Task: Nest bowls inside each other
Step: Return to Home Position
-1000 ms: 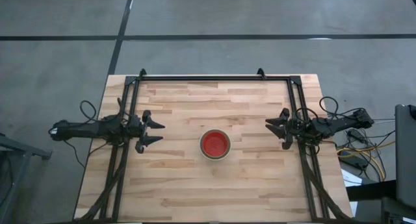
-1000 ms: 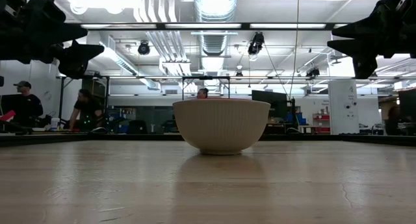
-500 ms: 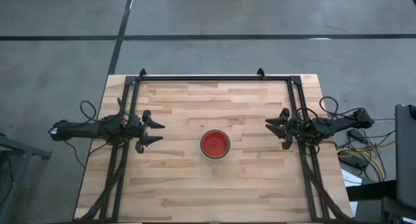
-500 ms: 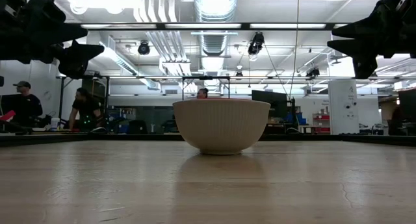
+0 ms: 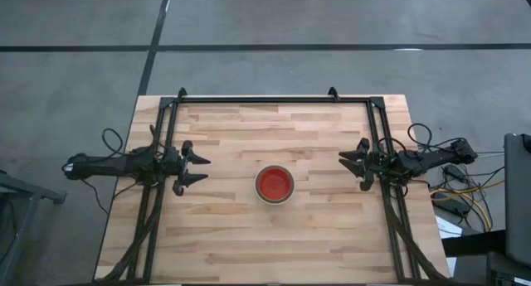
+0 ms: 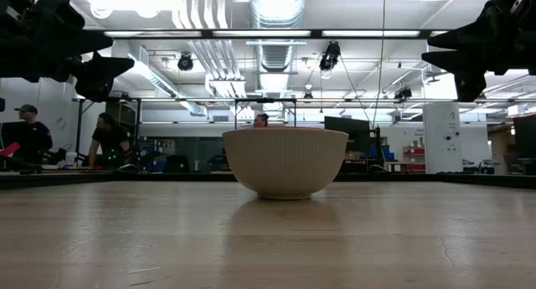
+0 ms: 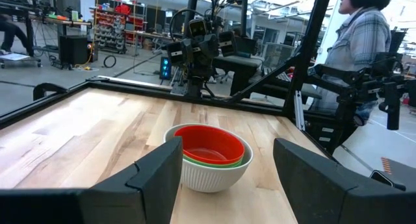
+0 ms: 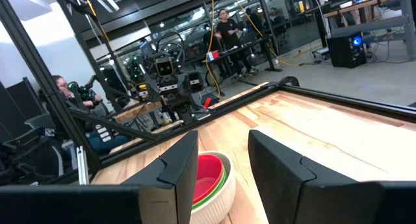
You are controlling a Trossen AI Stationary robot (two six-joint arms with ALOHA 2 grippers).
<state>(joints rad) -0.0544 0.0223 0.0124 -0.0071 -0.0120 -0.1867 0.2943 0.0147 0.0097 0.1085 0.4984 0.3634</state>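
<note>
sitting near the middle of the wooden table (image 5: 224,236), the bowls make one nested stack (image 5: 274,184). the ribbed off-white bowl (image 6: 285,162) is outermost and rests upright on the wood. a green bowl (image 7: 226,162) shows only as a thin rim inside it, and how many green ones lie there cannot be told. the red bowl (image 7: 209,145) sits innermost, on top. the left gripper (image 5: 205,169) hovers above the table's left side, well apart from the stack, its fingers spread wide and holding nothing. the right gripper (image 5: 350,171) hangs over the right side, equally clear of the stack, its fingers parted and empty too. both point inward toward the bowls. a black frame (image 5: 274,98) edges the table's far side. in the left wrist view a person in a plaid shirt (image 7: 354,29) stands in the room past the table.
</note>
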